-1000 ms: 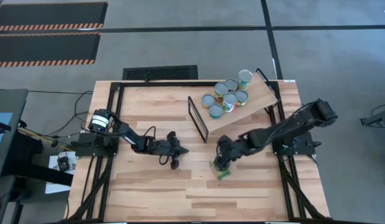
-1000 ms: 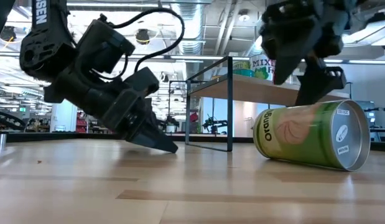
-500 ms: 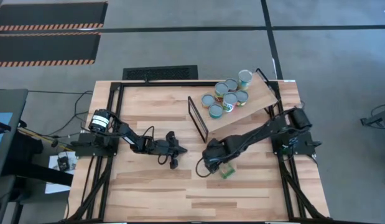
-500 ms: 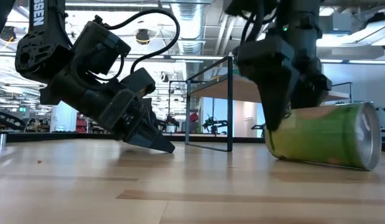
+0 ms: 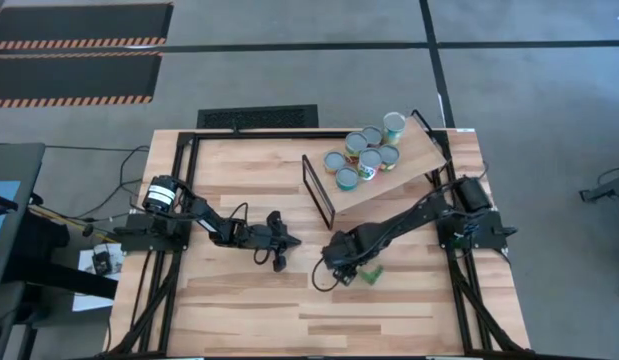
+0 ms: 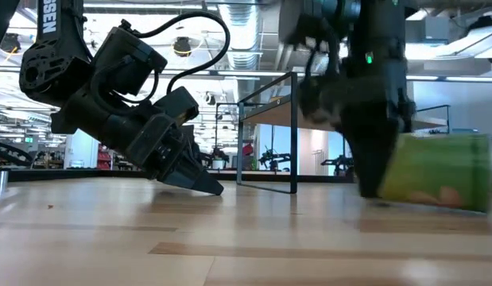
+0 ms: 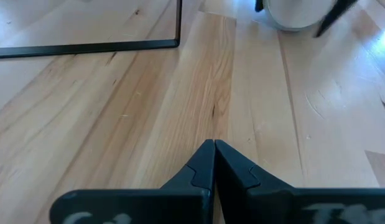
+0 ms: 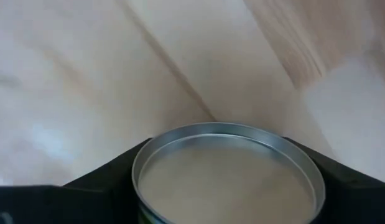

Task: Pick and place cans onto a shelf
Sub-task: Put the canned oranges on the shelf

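One green can (image 5: 368, 272) lies on its side on the surface, your right gripper (image 5: 341, 268) clamped around it. Seven cans (image 5: 366, 152) sit on the shelf (image 5: 419, 150). Lift next. Left gripper (image 5: 286, 243) rests clenched, empty.

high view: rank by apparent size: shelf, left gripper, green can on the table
1. shelf, clearly largest.
2. left gripper, shut, resting on the table.
3. green can, only partly visible beside the right gripper, so its rank against the left gripper is unsure.
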